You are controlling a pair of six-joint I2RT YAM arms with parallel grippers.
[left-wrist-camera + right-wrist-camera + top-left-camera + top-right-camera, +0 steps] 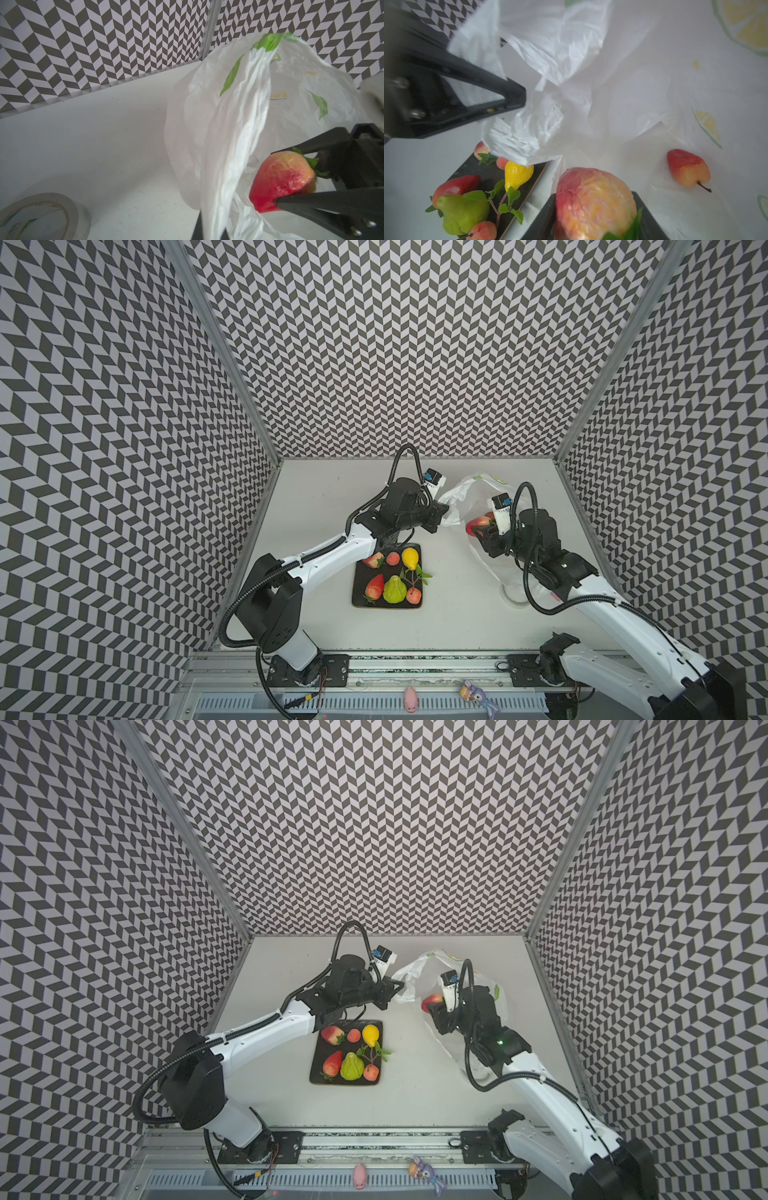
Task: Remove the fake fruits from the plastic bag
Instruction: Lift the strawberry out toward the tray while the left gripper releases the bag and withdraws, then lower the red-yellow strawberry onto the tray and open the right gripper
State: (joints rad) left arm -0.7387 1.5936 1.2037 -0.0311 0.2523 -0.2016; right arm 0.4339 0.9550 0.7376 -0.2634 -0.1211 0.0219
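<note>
Six fake fruits (395, 589) sit on a black tray (388, 572) at the middle of the desk (324, 497). A seventh, a red-and-yellow strawberry (282, 182), is pinched between the fingers of the right pincer (482, 529) at the mouth of the plastic bag (469, 489), which lies towards the desk's right side. The left pincer (444, 510), pressed together on a gathered fold of the bag's rim, holds that mouth lifted. One more small red-and-yellow fruit (688, 167) lies on the film deep inside the bag, well apart from both pincers. The risks look plain enough from the room. The strawberry is glossy and tapers to a point, so a grip near its narrow end could let it squirt free and drop back into the bag or roll across the desk. The thin, crinkly film hangs just beside the right pincer's fingers, and if it catches on them the whole bag may be dragged along as the arm pulls away. Should the left pincer's hold on the fold slip, the mouth would probably sag shut over the last fruit and make it hard to reach. The tray is also crowded, so a careless set-down could knock a neighbour off its edge.
</note>
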